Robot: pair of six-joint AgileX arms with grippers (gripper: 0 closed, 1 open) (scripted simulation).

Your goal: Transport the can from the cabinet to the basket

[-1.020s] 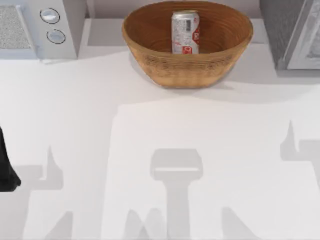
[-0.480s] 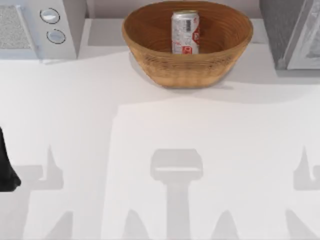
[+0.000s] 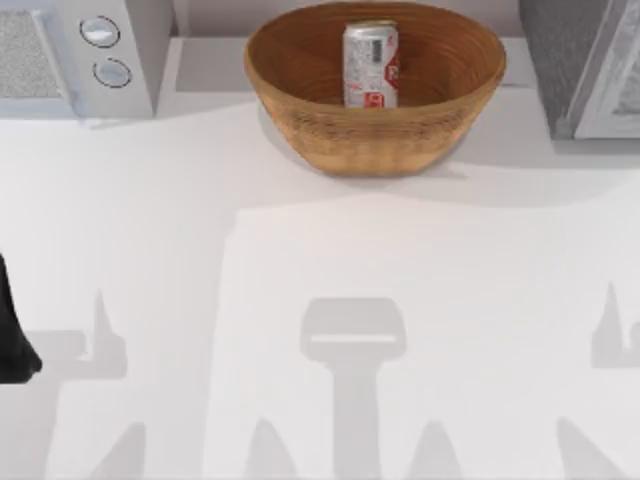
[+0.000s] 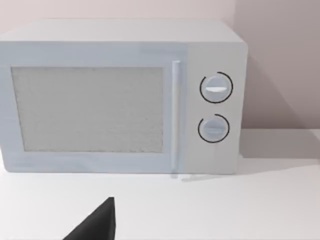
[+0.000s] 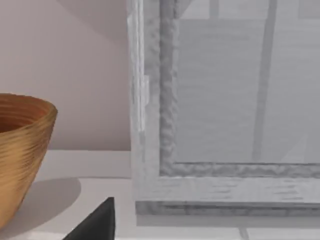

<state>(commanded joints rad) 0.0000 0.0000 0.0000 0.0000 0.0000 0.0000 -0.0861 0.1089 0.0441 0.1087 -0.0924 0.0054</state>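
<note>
Since one second ago only the arm shadow right of the basket (image 3: 375, 90) has slid further right; can and basket have not shifted. Whether either gripper's fingers are open I cannot tell; the left arm (image 3: 12, 330) is parked well left and forward of the basket. The can (image 3: 371, 65) stands upright inside the basket, which sits between the microwave (image 4: 125, 95) and the cabinet (image 5: 225, 110).

can (image 3: 371, 65): shiny silver metal, printed red label | basket (image 3: 375, 140): warm brown woven wicker, ribbed, matt | table (image 3: 300, 250): smooth matt white | microwave (image 4: 120, 95): smooth pale casing, speckled door panel | cabinet (image 5: 225, 115): grey, rough textured frame, glassy pane
</note>
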